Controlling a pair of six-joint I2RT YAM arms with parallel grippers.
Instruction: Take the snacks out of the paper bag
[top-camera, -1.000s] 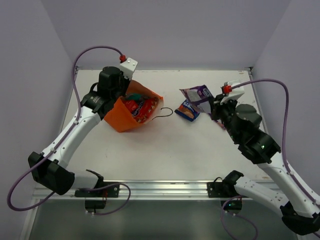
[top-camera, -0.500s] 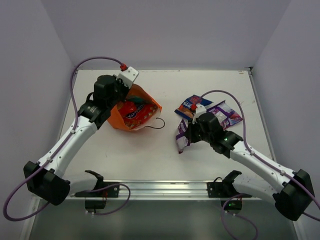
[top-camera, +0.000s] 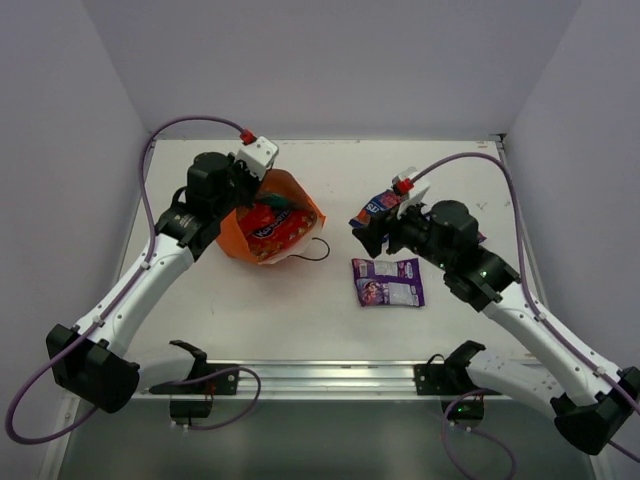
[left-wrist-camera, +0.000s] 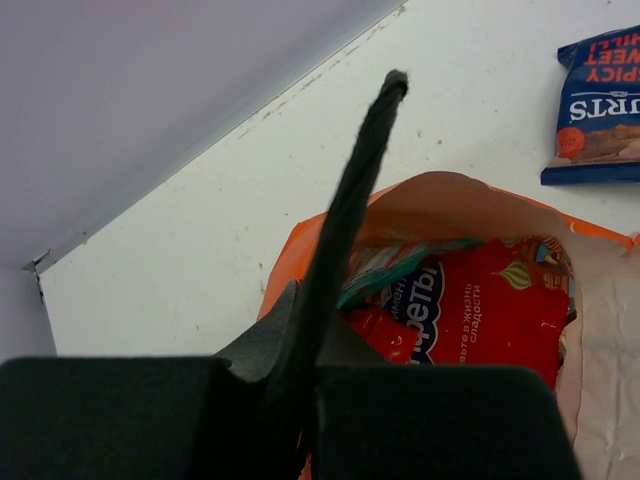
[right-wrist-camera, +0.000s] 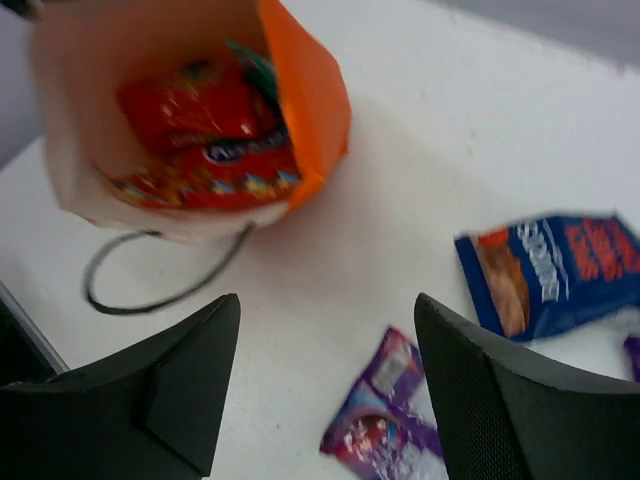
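The orange paper bag (top-camera: 240, 232) lies tilted at the back left with its mouth facing right. My left gripper (top-camera: 247, 188) is shut on one of its black cord handles. Inside the bag are a large red packet (left-wrist-camera: 490, 300), a teal one (left-wrist-camera: 398, 276) and a small red one (left-wrist-camera: 390, 335). My right gripper (top-camera: 373, 240) hovers open over the table with nothing between its fingers (right-wrist-camera: 190, 380). A purple packet (top-camera: 388, 281) lies flat just in front of it, also seen as the purple packet (right-wrist-camera: 385, 425) in the right wrist view. The blue-and-red packet (top-camera: 378, 207) lies behind it.
A black cord handle (top-camera: 315, 250) of the bag trails on the table towards the right gripper. The white table's back wall and side walls stand close. The metal rail (top-camera: 320, 378) with both arm bases runs along the near edge.
My right gripper has opened and let go of the purple packet, which now lies flat on the table; the arm then moved towards the blue-and-red packet. The left gripper keeps its hold on the bag.
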